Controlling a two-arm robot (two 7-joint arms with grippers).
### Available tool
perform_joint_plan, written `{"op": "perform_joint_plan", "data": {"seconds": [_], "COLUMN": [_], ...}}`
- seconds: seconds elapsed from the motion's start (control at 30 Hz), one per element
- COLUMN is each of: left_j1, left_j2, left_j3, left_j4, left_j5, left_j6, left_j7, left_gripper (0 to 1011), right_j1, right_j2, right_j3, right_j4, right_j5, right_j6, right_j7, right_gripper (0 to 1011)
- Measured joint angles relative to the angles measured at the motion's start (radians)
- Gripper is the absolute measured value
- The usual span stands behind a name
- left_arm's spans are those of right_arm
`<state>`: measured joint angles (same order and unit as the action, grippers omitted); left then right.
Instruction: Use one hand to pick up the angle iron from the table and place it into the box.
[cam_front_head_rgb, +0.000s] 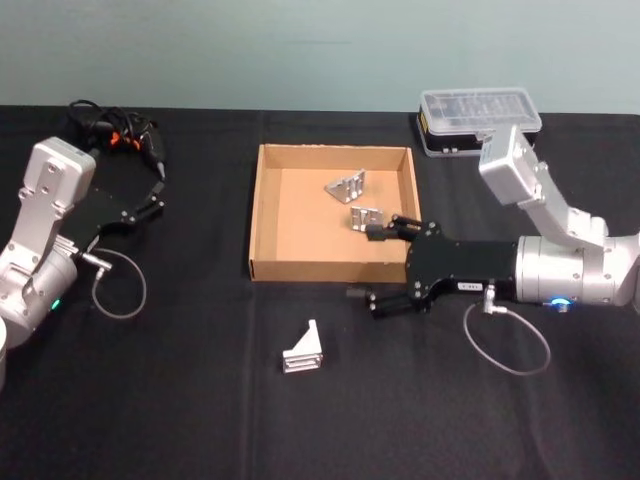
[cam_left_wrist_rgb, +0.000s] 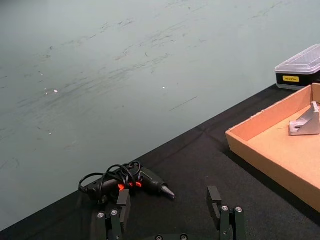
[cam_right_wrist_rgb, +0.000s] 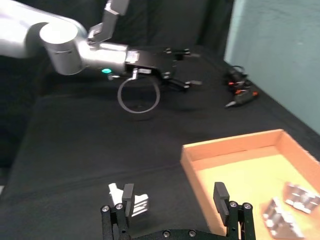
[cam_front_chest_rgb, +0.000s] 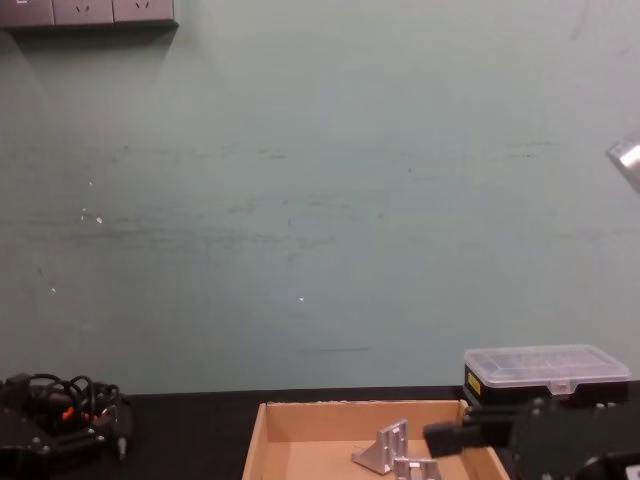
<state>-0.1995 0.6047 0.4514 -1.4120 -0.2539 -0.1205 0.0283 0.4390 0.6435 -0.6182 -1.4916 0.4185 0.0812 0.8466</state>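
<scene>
The right gripper (cam_front_head_rgb: 365, 264) hovers at the front right corner of the box (cam_front_head_rgb: 262, 215), with its arm coming in from the right side of the table (cam_front_head_rgb: 180, 400). Its two fingers are spread wide and hold nothing. In the head view one finger (cam_front_head_rgb: 385, 230) lies over the inside of the box, and the other finger (cam_front_head_rgb: 362, 296) is outside the front wall, above the black table. In the right wrist view the same gripper (cam_right_wrist_rgb: 173, 192) shows its two fingers far apart, one on the table side and one on the side of the box (cam_right_wrist_rgb: 225, 145). The angle iron (cam_front_head_rgb: 303, 350) stands on the table in front of the box, to the left of the gripper and apart from it; in the right wrist view the angle iron (cam_right_wrist_rgb: 139, 205) is just behind one finger. Two more angle irons (cam_front_head_rgb: 346, 187) lie inside the box, near its back right part, close to each other. Behind the box on the right is a black case (cam_front_head_rgb: 478, 125) with a clear lid. The left gripper (cam_front_head_rgb: 155, 188) is parked at the far left of the table, fingers also apart and empty, close to a hot glue gun with a tangled cable.
</scene>
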Motion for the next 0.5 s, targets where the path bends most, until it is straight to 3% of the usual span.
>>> {"op": "perform_joint_plan", "data": {"seconds": [0.5], "left_j1": [0.0], "left_j2": [0.0], "left_j3": [0.0], "left_j4": [0.0], "left_j5": [0.0], "left_j6": [0.0], "left_j7": [0.0], "left_gripper": [1000], "right_j1": [0.077], "right_j2": [-0.013], "right_j3": [-0.113], "right_j4": [0.076], "right_j5": [-0.037], "right_j6": [-0.039], "right_j7": [0.103], "right_gripper": [1004]}}
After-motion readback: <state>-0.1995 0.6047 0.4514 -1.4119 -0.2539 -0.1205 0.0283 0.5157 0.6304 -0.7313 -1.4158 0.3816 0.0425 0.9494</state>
